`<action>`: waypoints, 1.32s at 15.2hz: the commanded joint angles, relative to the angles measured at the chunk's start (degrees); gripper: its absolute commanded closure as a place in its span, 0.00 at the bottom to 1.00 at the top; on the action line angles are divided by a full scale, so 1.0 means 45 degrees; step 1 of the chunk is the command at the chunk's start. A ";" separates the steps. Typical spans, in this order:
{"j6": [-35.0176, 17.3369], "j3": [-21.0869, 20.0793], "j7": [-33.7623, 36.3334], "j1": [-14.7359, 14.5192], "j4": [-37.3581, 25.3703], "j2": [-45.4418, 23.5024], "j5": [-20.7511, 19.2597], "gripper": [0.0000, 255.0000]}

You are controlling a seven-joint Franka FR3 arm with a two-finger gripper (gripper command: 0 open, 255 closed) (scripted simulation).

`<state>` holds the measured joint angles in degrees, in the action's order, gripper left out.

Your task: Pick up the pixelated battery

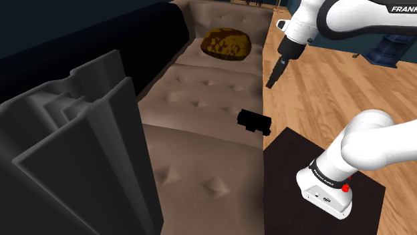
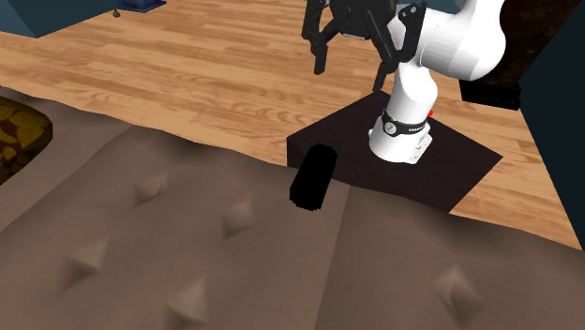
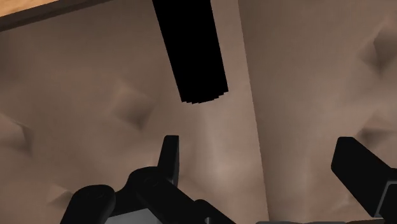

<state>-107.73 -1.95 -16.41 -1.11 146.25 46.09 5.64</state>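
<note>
- The battery is drawn flat black, a long straight bar with a stepped, blocky end. It lies on its side on the sofa, at the seat edge nearest the stand and just beside it.
- It rests close along the seam between two seat cushions, lengthwise across the seat edge.
- Handling, as a judgement: stiff, light for this arm, not fragile. A smooth rounded body could roll or slip. The soft seat beneath will give under pressure, so a hard push downward could sink it or tip it toward the seam.
- Hold, as a judgement: across the narrow width at mid-length, one finger on each long side. An end grip would let it swing.
- The hand hangs above the battery with its fingers spread wide and nothing between them. In the wrist view the battery lies ahead of the fingertips, not between them.
- Containers: no open container stands near the stand or on the seat.
- A mottled yellow-brown cushion sits on the sofa, well apart from the stand.
- The stand rests on a wooden floor.
</note>
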 commanded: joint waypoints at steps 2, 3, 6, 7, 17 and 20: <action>-0.1197 0.0215 -0.0776 -0.0113 0.1086 -0.0214 -0.0134 0.00; -0.1609 0.0293 -0.1032 -0.0142 0.1446 -0.0304 -0.0181 0.00; -0.2913 0.0547 -0.1810 -0.0218 0.2445 -0.0726 -0.0332 0.00; -0.3374 0.0638 -0.2074 -0.0240 0.2748 -0.0922 -0.0385 0.00; -0.7805 0.1479 -0.4204 -0.0438 0.4582 -0.3796 -0.0705 0.00; -0.8589 0.1537 -0.4295 -0.0508 0.4776 -0.4388 -0.0623 0.00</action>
<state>-144.75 4.75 -35.41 -3.32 167.35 27.54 2.72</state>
